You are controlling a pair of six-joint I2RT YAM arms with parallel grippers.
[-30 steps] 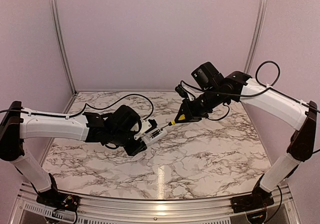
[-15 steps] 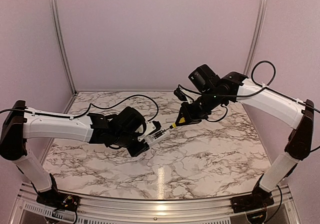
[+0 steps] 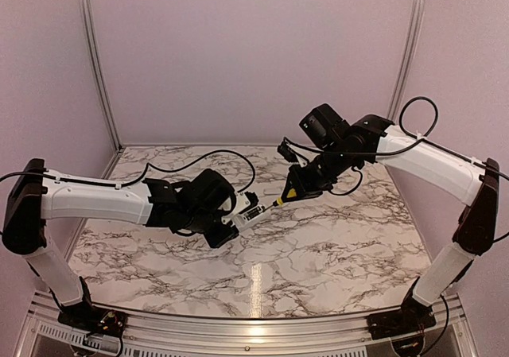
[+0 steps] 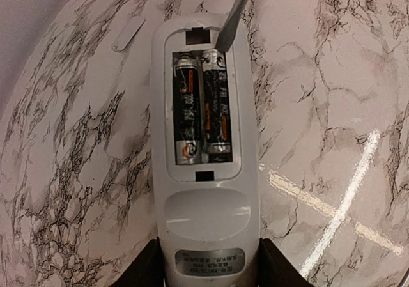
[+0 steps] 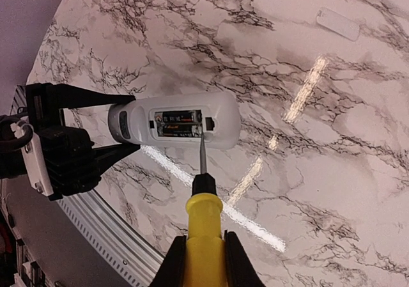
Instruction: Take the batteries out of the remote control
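The white remote control [image 4: 206, 220] is held above the marble table with my left gripper [image 4: 206, 269] shut on its lower end, its open battery compartment facing the camera. Two dark batteries [image 4: 187, 114] [image 4: 217, 108] lie side by side in the compartment. My right gripper [image 5: 203, 261] is shut on the yellow-handled screwdriver [image 5: 203, 229]. Its metal tip [image 5: 202, 151] [image 4: 229, 22] touches the compartment's end at the right-hand battery. In the top view the remote control [image 3: 249, 212] and the screwdriver [image 3: 285, 192] meet above the middle of the table.
A small white battery cover [image 4: 128, 33] [image 5: 337, 23] lies flat on the marble table [image 3: 334, 238]. Pale walls and metal posts [image 3: 95, 63] enclose the table at the back and sides. A metal rail [image 3: 254, 325] runs along the near edge.
My left arm has carried the remote slightly right and my right arm has moved slightly down, keeping the screwdriver tip at the battery compartment. Neither grip has changed.
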